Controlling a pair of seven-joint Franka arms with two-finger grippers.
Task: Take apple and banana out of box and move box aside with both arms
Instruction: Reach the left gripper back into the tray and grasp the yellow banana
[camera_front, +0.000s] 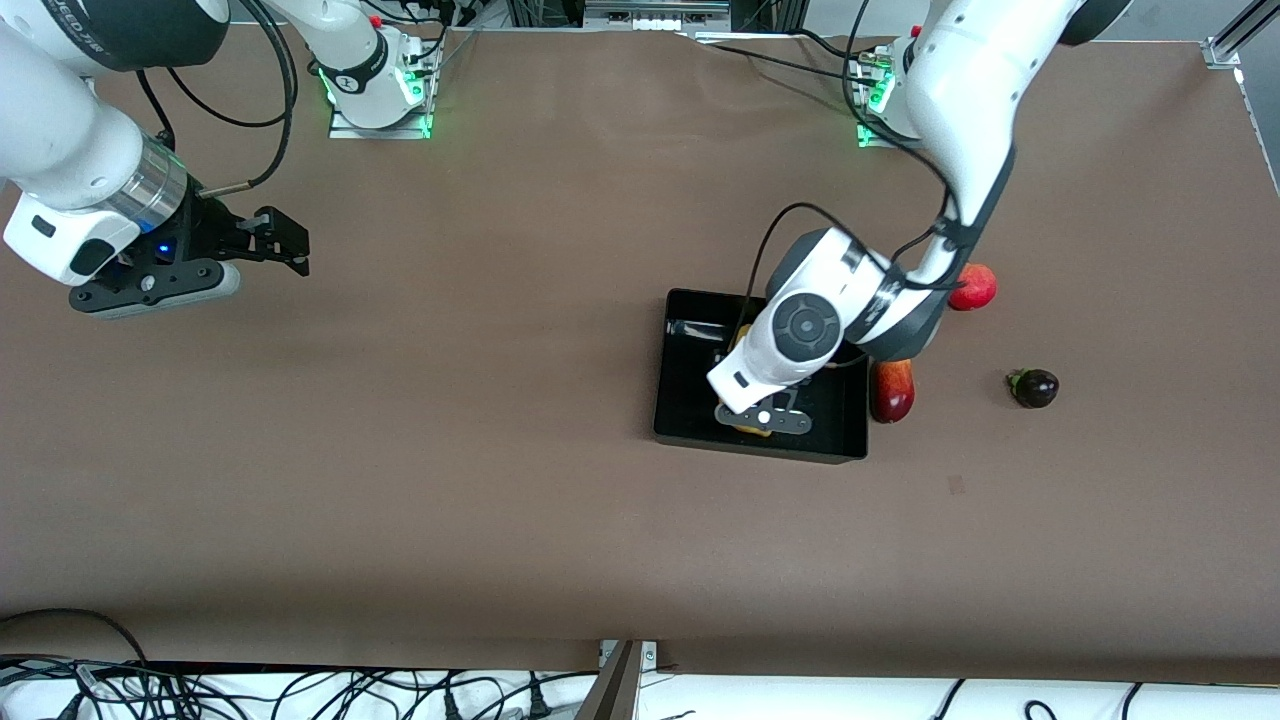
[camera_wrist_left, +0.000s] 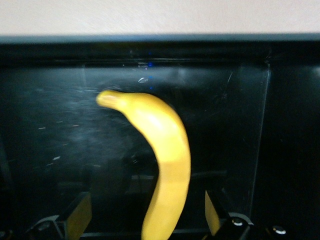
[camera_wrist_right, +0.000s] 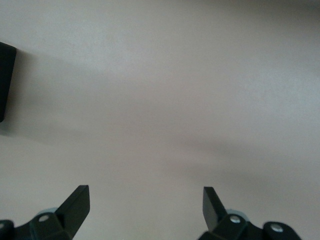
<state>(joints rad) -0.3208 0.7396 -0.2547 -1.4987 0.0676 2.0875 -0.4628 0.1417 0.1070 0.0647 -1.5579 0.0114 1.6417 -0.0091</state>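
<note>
Left end effector (camera_wrist_left: 145, 212) still above the box (camera_front: 690, 400), fingers spread wide over the banana (camera_wrist_left: 160, 155) without clenching it yet. Right end effector (camera_front: 285, 243) released too, waiting over bare counter (camera_front: 480, 480) well away from the box, toward the right arm's end.

Banana lying on the box floor. No apple seen inside the box (the arm hides part of it); apple (camera_front: 974, 287) seemingly already out, near the box on the side toward the left arm's end, farther from the front camera. Just beside the box on that same side, a mango (camera_front: 892, 390); well apart from the box, a small dark eggplant-like fruit (camera_front: 1035, 387).

Risks, as judgement: smooth curved skin likely to roll or slip between the fingers if closed off-centre; fingertips liable to scrape the glossy floor; box light enough to drag along and nudge the mango.

Counter covered in plain brown cloth, slightly rippled. Cables along the edge nearest the front camera; metal framing by the arm bases.
</note>
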